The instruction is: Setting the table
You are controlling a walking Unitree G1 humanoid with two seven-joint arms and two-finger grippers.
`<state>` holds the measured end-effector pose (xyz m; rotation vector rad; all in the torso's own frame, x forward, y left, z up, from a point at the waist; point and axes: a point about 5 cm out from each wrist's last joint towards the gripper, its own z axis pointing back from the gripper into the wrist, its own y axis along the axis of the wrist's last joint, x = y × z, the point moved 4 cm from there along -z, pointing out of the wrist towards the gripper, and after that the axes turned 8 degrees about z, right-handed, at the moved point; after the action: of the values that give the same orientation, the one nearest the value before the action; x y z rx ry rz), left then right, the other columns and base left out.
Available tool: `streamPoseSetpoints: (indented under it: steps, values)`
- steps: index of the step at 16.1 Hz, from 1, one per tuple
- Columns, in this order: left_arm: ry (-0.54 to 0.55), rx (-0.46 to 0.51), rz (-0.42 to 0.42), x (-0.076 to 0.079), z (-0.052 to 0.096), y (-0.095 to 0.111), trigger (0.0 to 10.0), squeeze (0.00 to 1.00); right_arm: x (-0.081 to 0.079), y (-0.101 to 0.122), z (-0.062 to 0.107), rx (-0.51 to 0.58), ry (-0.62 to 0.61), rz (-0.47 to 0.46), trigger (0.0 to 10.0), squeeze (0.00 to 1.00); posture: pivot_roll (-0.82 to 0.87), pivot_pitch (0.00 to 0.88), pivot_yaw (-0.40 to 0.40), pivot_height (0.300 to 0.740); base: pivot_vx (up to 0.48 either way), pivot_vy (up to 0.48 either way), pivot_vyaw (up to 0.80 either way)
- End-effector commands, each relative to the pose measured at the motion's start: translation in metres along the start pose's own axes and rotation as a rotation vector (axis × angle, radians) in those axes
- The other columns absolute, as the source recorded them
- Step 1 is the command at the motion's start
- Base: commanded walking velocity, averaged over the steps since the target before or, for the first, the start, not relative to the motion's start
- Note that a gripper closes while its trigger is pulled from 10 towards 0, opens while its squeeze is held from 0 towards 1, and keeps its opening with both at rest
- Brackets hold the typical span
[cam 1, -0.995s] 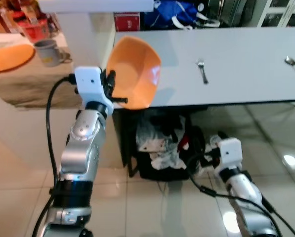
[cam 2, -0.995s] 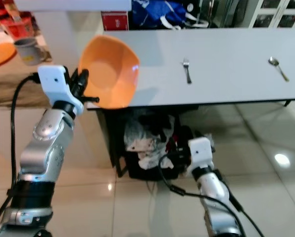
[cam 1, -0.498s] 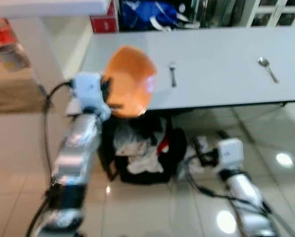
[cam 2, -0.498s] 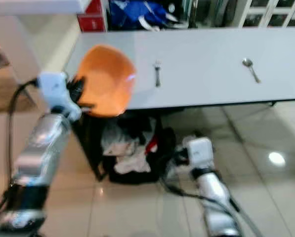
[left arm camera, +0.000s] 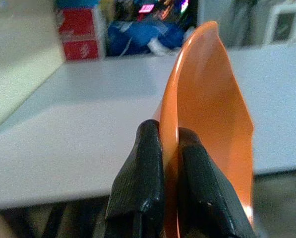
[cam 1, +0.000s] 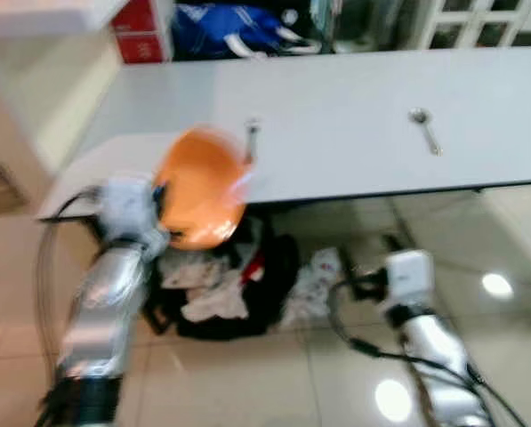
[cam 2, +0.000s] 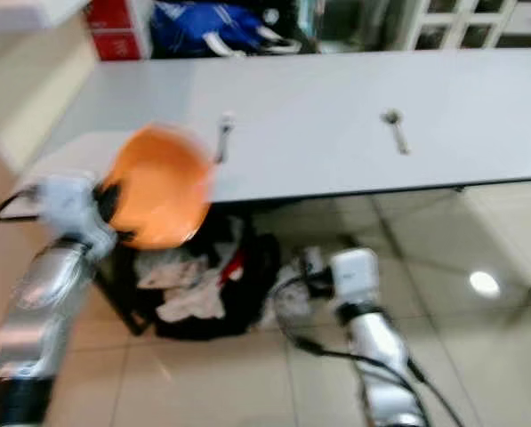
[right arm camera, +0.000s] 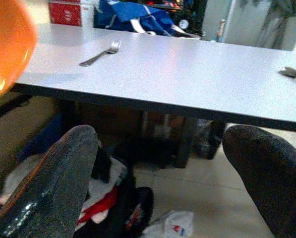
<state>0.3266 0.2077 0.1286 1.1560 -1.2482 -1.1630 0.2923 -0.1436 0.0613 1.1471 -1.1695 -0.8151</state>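
My left gripper is shut on the rim of an orange bowl and holds it tilted on edge, just before the near edge of the long grey table. A fork lies on the table right behind the bowl. A spoon lies farther right on the tabletop. Low on the right, at about table height, my right gripper stands open with nothing between its fingers. The eye views are blurred.
Under the table sits a black bin stuffed with cloths, and a plastic bag lies on the glossy tiled floor. A blue bag and a red box stand behind the table, with white cabinets at the back right.
The camera has swung right, so the side table with the mug and orange plate has left the picture. The bowl sits lower against the table edge, in front of the fork.
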Motion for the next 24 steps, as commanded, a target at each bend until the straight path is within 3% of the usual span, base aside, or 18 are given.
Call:
streamPoseSetpoints:
  steps: [1,3,5,8,11,14,17,18,20,21,24]
  values:
    - [-0.058,0.081,-0.015,0.014,0.007,0.014,0.0,0.00,0.009,0.002,0.001,0.014,-0.025,0.007,10.0,0.00,-0.11,0.000,0.075,0.736,0.247,-0.409,0.00]
    - [-0.087,0.089,-0.079,0.018,0.023,0.008,0.0,0.00,0.011,0.004,0.001,0.022,-0.034,0.004,10.0,0.00,-0.11,0.000,0.078,0.736,0.247,-0.409,0.00]
    - [-0.117,0.088,-0.074,0.028,0.033,0.003,0.0,0.00,0.012,0.004,0.001,0.028,-0.044,-0.001,10.0,0.00,-0.11,0.000,0.077,0.736,0.255,-0.405,0.00]
    - [-0.104,0.122,-0.059,0.029,0.023,0.014,0.0,0.00,0.012,0.006,0.000,0.034,-0.040,0.000,10.0,0.00,-0.11,0.000,0.069,0.736,0.259,-0.401,0.00]
    - [-0.047,0.038,0.017,0.014,0.023,-0.006,0.0,0.00,0.013,0.005,-0.001,0.031,-0.041,-0.014,10.0,0.00,-0.11,0.000,0.070,0.736,0.259,-0.401,0.00]
    - [-0.037,0.000,0.047,0.013,0.036,-0.025,0.0,0.00,0.017,0.006,-0.001,0.042,-0.080,-0.116,10.0,0.00,-0.11,0.000,0.070,0.736,0.269,-0.393,0.00]
    - [-0.036,0.048,0.056,0.018,0.030,-0.010,0.0,0.00,0.019,0.018,-0.007,0.079,-0.061,-0.102,10.0,0.00,-0.11,0.000,0.062,0.736,0.282,-0.385,0.00]
    - [-0.016,0.066,0.121,0.016,0.022,0.004,0.0,0.00,0.018,0.020,-0.008,0.081,-0.053,-0.096,10.0,0.00,-0.11,0.000,0.057,0.736,0.368,-0.304,0.00]
    - [-0.002,0.113,0.163,0.015,0.009,0.027,0.0,0.00,0.017,0.019,-0.008,0.072,-0.046,-0.095,10.0,0.00,-0.11,0.000,0.053,0.736,0.184,-0.152,0.00]
    - [-0.012,0.144,0.143,0.017,0.004,0.038,0.0,0.00,0.014,0.017,-0.008,0.066,-0.035,-0.094,10.0,0.00,-0.11,0.000,0.053,0.736,0.000,0.000,0.00]
    - [-0.032,0.160,0.130,0.022,-0.001,0.047,0.0,0.00,0.014,0.014,-0.008,0.052,-0.029,-0.090,10.0,0.00,-0.11,0.000,0.055,0.736,0.000,0.000,0.00]
